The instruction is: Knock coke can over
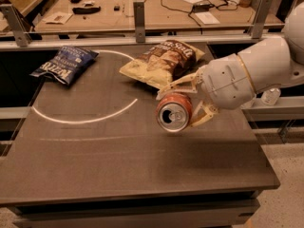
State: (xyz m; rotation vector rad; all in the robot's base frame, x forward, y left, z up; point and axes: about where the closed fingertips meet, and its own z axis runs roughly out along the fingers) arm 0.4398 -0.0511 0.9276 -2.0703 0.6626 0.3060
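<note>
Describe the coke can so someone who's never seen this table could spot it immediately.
At the right side of the dark table, the white robot arm reaches in and the gripper has its jaws around the coke can. It is a small red cylinder tipped with its silver top toward the camera, in front of the much larger tan chip bag.

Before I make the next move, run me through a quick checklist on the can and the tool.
1. Is the small red aluminium coke can tipped on its side, silver top towards the camera: ok.
2. Is the tool shut on the can, right of table centre: ok.
3. Is the can resting on the dark table: no.
4. Is the tan chip bag behind the tool untouched: cannot tell.
5. Is the blue chip bag out of the way, far left: ok.
</note>
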